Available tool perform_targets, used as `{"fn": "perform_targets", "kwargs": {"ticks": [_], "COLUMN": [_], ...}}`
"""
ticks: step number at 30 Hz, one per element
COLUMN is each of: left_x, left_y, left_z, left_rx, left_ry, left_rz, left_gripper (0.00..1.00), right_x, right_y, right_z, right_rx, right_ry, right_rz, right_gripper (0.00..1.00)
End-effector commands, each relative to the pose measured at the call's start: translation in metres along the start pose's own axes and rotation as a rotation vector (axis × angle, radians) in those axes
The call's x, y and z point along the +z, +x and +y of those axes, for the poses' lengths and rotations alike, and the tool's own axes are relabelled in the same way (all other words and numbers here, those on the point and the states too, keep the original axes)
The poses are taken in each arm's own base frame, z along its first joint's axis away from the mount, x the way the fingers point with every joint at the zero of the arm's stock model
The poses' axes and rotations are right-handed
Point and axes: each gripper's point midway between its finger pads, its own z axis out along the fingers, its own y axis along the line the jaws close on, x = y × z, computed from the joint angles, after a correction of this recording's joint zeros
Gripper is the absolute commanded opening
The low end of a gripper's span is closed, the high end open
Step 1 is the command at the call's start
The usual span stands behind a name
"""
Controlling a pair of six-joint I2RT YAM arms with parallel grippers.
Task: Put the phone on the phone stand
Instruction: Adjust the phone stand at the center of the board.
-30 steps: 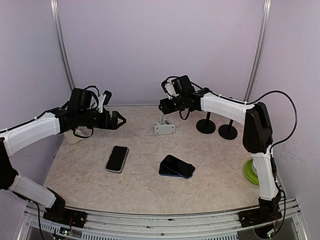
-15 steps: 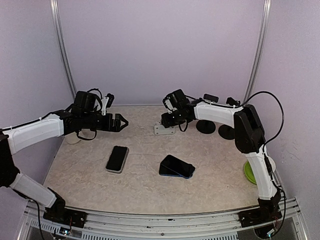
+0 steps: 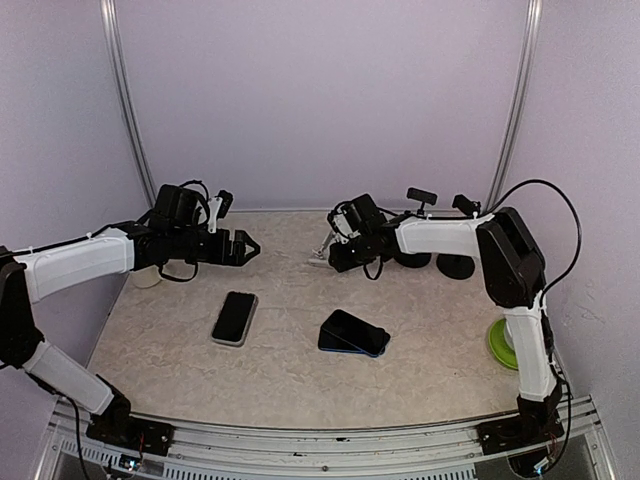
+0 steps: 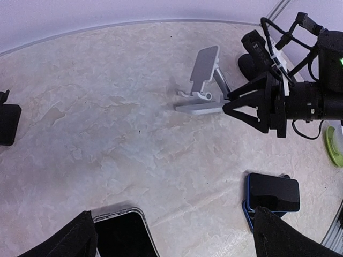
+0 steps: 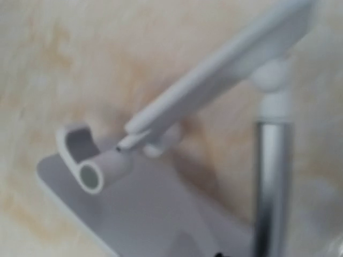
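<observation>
1. Top view: the phone stand (image 3: pixel 322 250) sits at the back middle of the surface (image 3: pixel 300 385). It is half hidden by the right pincer (image 3: pixel 333 261), which is down at its base.
   - Just right of the stand, two black round-footed stands (image 3: pixel 411 258) crowd the right arm.
   - A green disc (image 3: pixel 499 345) lies by the right edge and a pale cup (image 3: pixel 147 278) at the far left.
   - The left pincer (image 3: pixel 241 247) hovers well left of the stand, jaws wide and holding nothing.
   - Two phones lie flat nearer the front. A light-cased phone (image 3: pixel 234 318) is left of centre. A dark phone (image 3: pixel 353 333) is at centre, its screen black, with a blue edge showing beneath it. Neither touches the stand.

2. Left wrist view: bare surface lies between this camera and the stand, which shows whole here.
   - The stand is a grey plate tilted back on a slim post, above a flat base with a small front lip.
   - The right pincer's jaws stand narrow, their tips at the base's right end by the foot of the post. Whether they pinch it I cannot tell.
   - The left pincer's own fingers (image 4: pixel 67 241) fill the bottom corners, far apart. The light-cased phone lies between them at the lower edge.

3. Right wrist view: a blurred close-up of the stand alone, showing the plate, ball joint, metal post and curled lip. Neither phone nor this pincer's fingers fall within the frame.
</observation>
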Motion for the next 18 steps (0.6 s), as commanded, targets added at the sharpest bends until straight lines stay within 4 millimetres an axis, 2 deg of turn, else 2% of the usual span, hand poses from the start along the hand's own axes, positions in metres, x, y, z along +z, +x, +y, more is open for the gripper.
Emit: {"fn": "perform_targets", "kwargs": {"ticks": [1,11,18], "left_x": [0.001,0.008,0.020], "left_y": [-0.009,-0.013,-0.040], "left_z": [-0.005,-0.011,-0.025], "left_rx": [0.013,0.005,0.032], "left_ry": [0.011,0.047,0.099], "left_rz": [-0.029,-0.033,-0.065], "left_gripper": [0.99,0.99,0.99], "right_x": [-0.005,-0.018,-0.014], "right_y": [0.018,0.017,0.024], "right_z": [0.012,0.008,-0.029], "right_rx": [-0.073,-0.103,-0.095], "right_ry": [-0.038,-0.015,0.171], "right_rz": [0.010,-0.019,0.023], "right_gripper": [0.35,0.36,0.38]}}
